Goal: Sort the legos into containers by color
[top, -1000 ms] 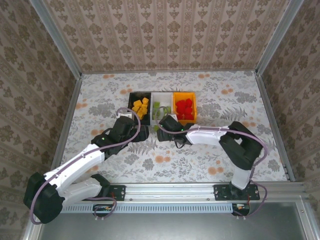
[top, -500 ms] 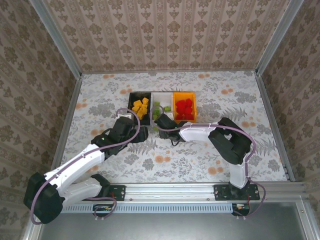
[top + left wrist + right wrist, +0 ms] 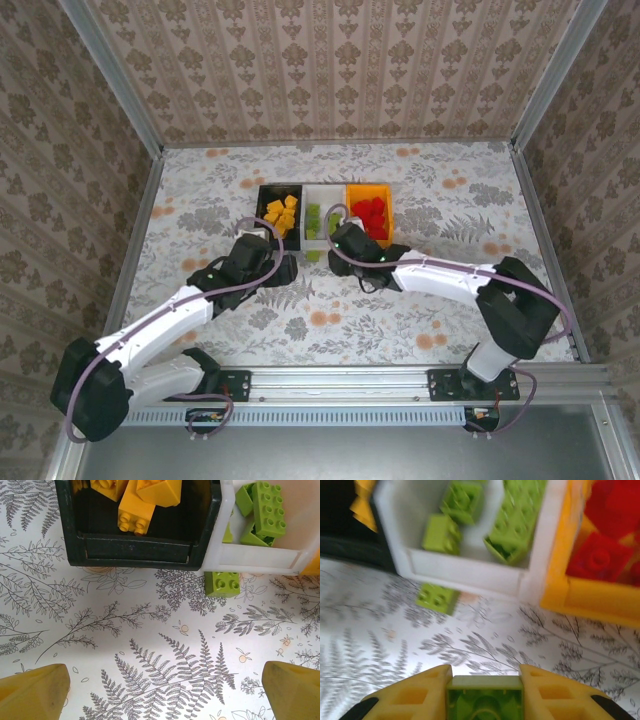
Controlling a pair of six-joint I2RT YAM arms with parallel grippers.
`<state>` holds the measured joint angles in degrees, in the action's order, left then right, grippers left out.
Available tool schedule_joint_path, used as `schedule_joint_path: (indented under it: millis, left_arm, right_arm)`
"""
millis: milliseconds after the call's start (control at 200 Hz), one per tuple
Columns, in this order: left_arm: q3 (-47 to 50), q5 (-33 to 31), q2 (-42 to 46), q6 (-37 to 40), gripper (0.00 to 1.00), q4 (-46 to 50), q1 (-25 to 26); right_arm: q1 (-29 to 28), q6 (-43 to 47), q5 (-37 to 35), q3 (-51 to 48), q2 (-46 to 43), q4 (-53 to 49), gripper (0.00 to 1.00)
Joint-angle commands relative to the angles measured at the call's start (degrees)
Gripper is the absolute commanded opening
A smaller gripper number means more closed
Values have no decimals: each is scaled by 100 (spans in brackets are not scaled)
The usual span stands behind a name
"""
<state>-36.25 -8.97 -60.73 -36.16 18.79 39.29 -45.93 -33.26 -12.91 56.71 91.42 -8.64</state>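
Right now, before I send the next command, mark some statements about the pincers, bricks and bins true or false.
The right pincer grips a light green plastic brick. True.
The left pincer holds an orange-yellow brick. False: it is open and empty.
A second light green brick lies on the table before the white plastic bin. True.
The black plastic bin holds red bricks. False: orange-yellow bricks; red bricks sit in the orange bin.

Robot test cell, lab-type setting. Evidence: wallpaper-print panels (image 3: 340,70) enclosing three sides; bare aluminium corner posts (image 3: 115,75); fern-and-flower printed tabletop (image 3: 470,210); extruded aluminium rail (image 3: 340,380) at near edge carrying two arm bases (image 3: 470,382); exposed cabling (image 3: 277,250) looped along arms.
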Motion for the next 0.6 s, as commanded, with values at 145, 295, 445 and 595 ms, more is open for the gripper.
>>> schedule_joint_path:
  millis: [145, 295, 445, 595]
  left_arm:
    - [24, 186, -173, -120, 100, -230, -12]
    - [-65, 238, -385, -49, 100, -237, 56]
    - [-87, 253, -538, -31, 100, -297, 141]
    - [-166, 260, -697, 46, 100, -325, 181]
  right_arm:
    - [440, 397, 375, 1431, 548, -404, 30]
    - [752, 446, 488, 2331, 1393, -525, 30]
    - [943, 439, 544, 3167, 2142, -854, 31]
    - [998, 445, 517, 3490, 2342, -886, 55]
